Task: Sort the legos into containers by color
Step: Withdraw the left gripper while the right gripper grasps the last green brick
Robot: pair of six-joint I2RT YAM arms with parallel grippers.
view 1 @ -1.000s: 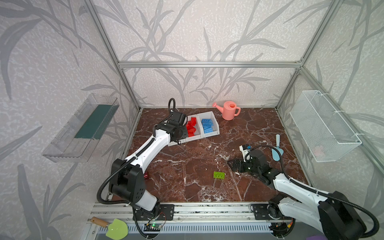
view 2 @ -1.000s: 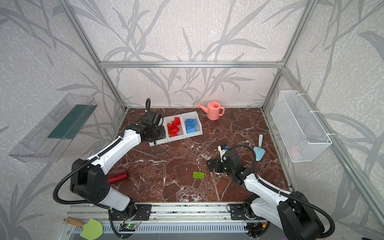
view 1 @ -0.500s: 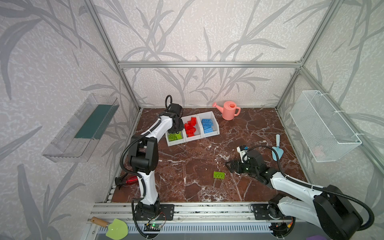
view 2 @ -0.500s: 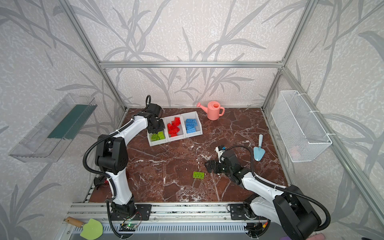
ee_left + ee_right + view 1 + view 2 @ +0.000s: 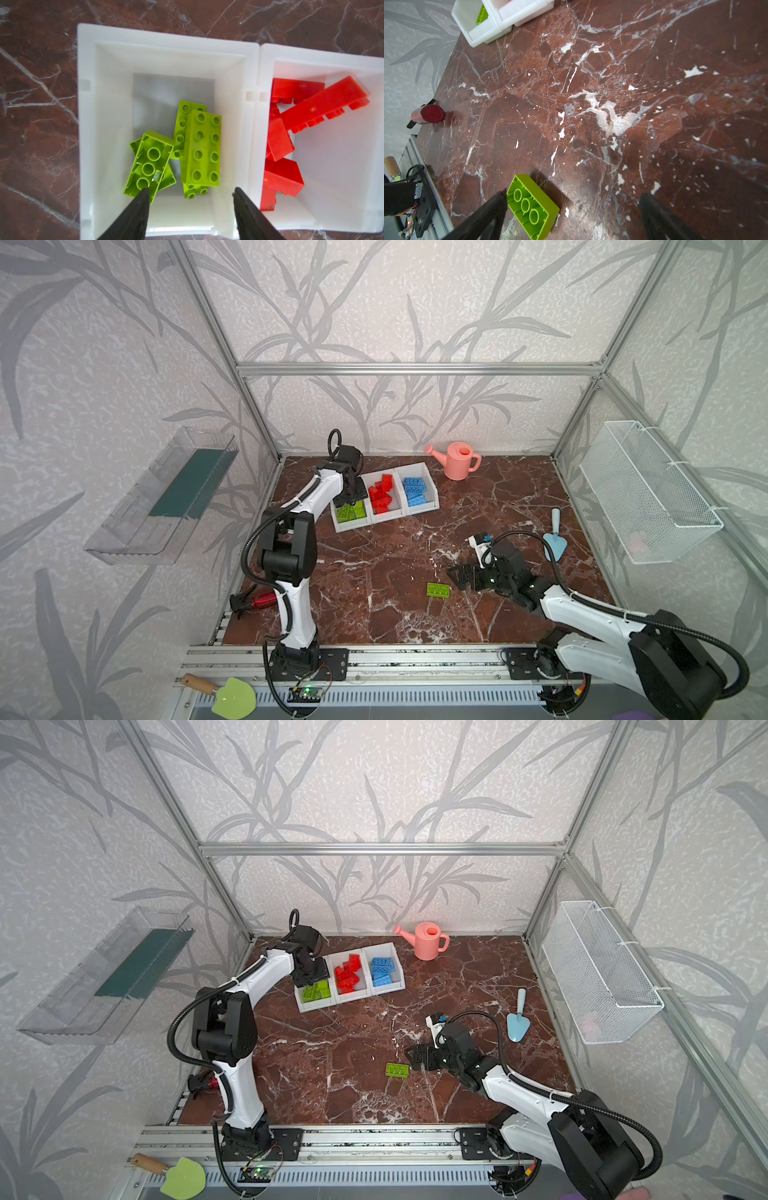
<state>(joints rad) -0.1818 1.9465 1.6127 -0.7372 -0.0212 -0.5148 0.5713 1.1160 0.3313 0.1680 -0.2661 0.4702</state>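
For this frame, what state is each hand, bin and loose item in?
Left hand, open above the green bin, holding nothing.
Right hand, open, by the loose brick, not gripping it.
Loose brick, green, upside down on the table.
Green bin, partly filled, green only.
Red bin, partly filled, red only.
Blue bin, partly filled, blue only.
Watering can, upright.

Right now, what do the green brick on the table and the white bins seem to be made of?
The green brick looks like hard moulded plastic, smooth and slightly glossy: its hollow underside shows round tubes and thin walls. The white bins seem plastic too, smooth with a soft sheen and rounded moulded rims.
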